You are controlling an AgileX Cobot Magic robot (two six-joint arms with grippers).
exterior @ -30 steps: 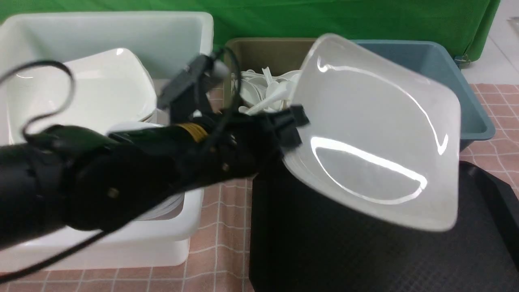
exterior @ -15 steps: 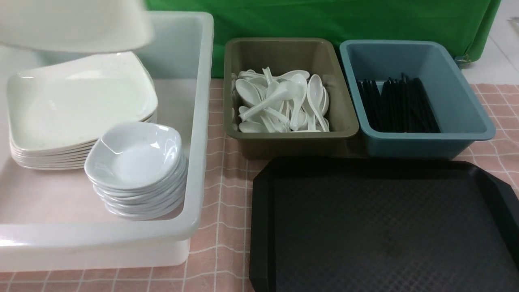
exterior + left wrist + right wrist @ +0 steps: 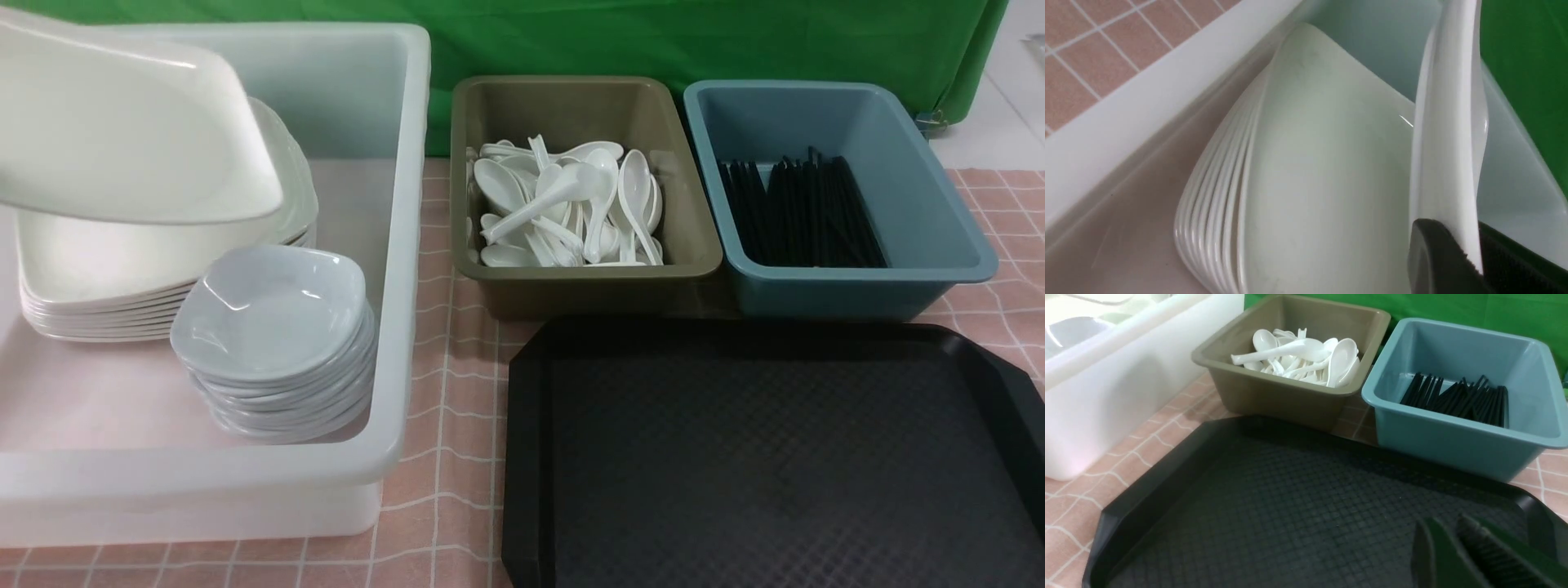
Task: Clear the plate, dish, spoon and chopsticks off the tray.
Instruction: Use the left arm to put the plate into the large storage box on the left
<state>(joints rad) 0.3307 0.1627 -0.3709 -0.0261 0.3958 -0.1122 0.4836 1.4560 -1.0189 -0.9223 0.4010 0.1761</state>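
Note:
My left gripper (image 3: 1477, 255) is shut on the rim of the large white plate (image 3: 1447, 155), seen edge-on in the left wrist view. In the front view the plate (image 3: 122, 131) hangs tilted just above the stack of plates (image 3: 98, 269) in the white tub; the gripper itself is outside that view. The black tray (image 3: 767, 457) holds nothing. My right gripper (image 3: 1453, 543) is part open and empty, well above the tray's (image 3: 1274, 506) near right part. A stack of small dishes (image 3: 273, 327) sits in the white tub. Spoons (image 3: 563, 204) and chopsticks (image 3: 804, 212) lie in their tubs.
The white tub (image 3: 400, 245) stands at the left. The olive tub (image 3: 571, 106) and the blue tub (image 3: 906, 155) stand behind the tray. A pink checked cloth (image 3: 445, 408) covers the table. A green backdrop is behind.
My left arm has carried the plate from above the tray leftward over the white tub. In the last half second the plate came lower, toward the stack of plates.

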